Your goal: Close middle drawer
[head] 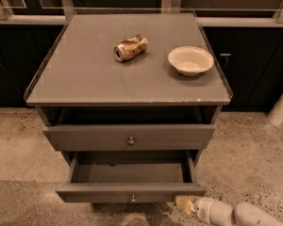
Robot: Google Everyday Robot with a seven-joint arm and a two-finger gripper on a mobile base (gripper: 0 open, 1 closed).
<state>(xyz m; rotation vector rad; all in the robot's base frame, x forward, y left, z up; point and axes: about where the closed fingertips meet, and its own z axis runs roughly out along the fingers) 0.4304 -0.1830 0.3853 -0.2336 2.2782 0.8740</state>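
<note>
The middle drawer (104,192) of the grey cabinet (85,74) stands pulled out, its inside bare, with a small round knob (133,198) at the centre of its front. The first drawer front (179,136) above it sits further back. The third drawer is hidden below. My gripper (184,203), with a beige tip on a white arm (226,213), is at the bottom right, right at the right end of the middle drawer's front.
A crushed can (130,47) and a white bowl (190,60) lie on the cabinet top. Dark cupboards stand behind. A white post (282,105) stands on the speckled floor at the right.
</note>
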